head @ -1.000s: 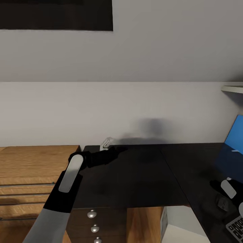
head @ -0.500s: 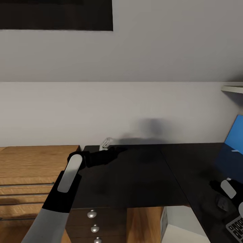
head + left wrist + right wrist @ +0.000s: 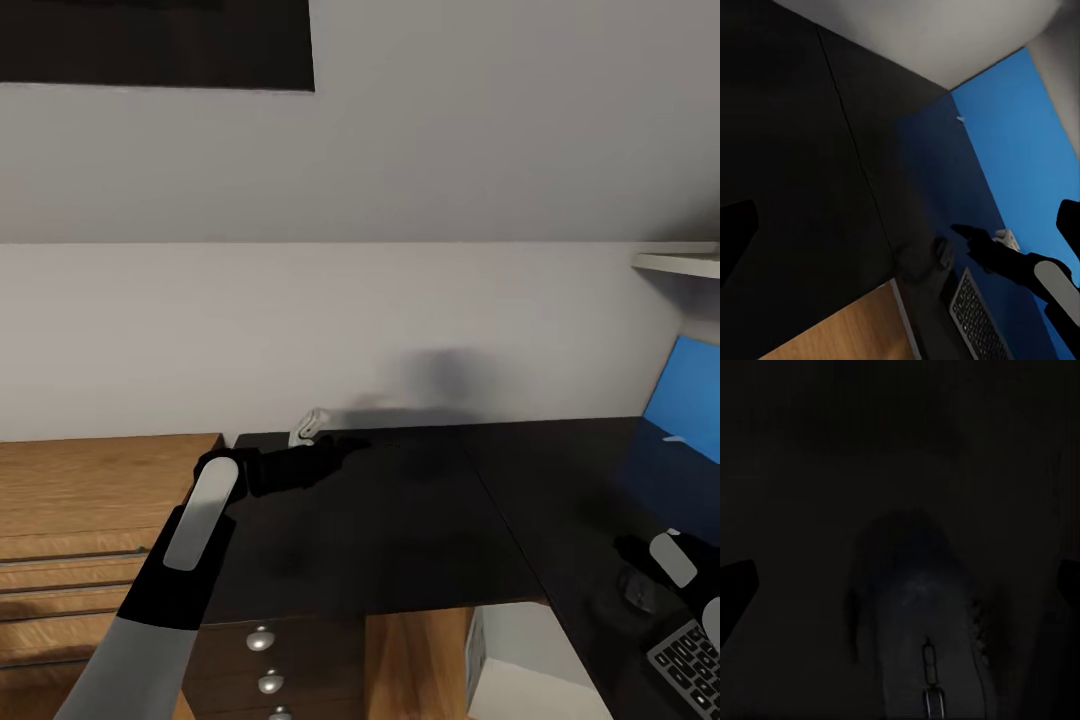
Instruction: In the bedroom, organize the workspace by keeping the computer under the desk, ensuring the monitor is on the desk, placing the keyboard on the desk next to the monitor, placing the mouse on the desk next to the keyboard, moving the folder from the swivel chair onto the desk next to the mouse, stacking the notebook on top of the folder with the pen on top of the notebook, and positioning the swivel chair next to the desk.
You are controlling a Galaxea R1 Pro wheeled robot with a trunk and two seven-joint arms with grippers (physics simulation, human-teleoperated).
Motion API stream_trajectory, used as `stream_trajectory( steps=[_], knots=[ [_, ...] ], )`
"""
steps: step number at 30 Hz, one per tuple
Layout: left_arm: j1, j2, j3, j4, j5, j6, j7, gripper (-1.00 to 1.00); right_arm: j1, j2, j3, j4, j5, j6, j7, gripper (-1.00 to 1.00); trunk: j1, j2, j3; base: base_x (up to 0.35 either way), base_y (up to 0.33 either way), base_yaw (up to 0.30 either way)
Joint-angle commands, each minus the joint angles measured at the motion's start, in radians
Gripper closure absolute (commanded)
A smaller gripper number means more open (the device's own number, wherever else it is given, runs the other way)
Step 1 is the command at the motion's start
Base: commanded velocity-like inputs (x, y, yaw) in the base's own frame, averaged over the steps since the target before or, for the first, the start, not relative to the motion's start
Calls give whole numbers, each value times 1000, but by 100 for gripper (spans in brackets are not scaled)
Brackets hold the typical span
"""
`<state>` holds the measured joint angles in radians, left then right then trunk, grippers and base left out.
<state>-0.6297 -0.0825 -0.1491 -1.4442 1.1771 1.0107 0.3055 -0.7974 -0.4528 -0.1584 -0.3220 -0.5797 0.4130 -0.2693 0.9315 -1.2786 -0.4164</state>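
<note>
Black desk (image 3: 400,520) spreads wide; left gripper (image 3: 335,452) hovers at its 11 o'clock, grip unreadable. Right gripper (image 3: 640,560), spread open, hangs over the mouse (image 3: 636,592), keyboard (image 3: 690,660) at 5 o'clock.

**Head count at the desk**

One desk (image 3: 400,520) in play, black top. One keyboard (image 3: 685,665) peeking in at four o'clock, one mouse (image 3: 634,590) just beside it. One blue back panel (image 3: 685,400) at three o'clock. Three round drawer knobs (image 3: 261,637) at six o'clock. One wood cabinet (image 3: 90,490) at nine o'clock. One shelf (image 3: 680,262) at two o'clock. Two robot arms: one left hand (image 3: 335,450), one right hand (image 3: 640,560).
</note>
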Motion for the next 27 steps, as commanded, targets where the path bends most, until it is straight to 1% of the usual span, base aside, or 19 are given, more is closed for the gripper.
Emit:
stream_trajectory(
  steps=[1, 5, 6, 17, 27],
  knots=[
    [-1, 0, 0, -1, 10, 2, 10, -100, 0, 0, 0, -2, -11, 4, -7, -100, 0, -1, -1, 0, 0, -3],
    [-1, 0, 0, -1, 10, 2, 10, -100, 0, 0, 0, -1, -11, 10, -9, -100, 0, -1, -1, 0, 0, -1],
    [0, 0, 0, -1, 10, 2, 10, -100, 0, 0, 0, 1, -11, 28, -10, -100, 0, -1, -1, 0, 0, 0],
    [-1, 0, 0, -1, 10, 2, 10, -100, 0, -1, -4, 1, -12, 90, -13, -100, 0, -1, -1, 0, 0, 0],
    [0, 0, 0, 1, 10, 0, 12, -100, 0, -1, -4, 0, -11, 105, -14, -100, 0, -1, -1, 0, 0, 0]
  ],
)
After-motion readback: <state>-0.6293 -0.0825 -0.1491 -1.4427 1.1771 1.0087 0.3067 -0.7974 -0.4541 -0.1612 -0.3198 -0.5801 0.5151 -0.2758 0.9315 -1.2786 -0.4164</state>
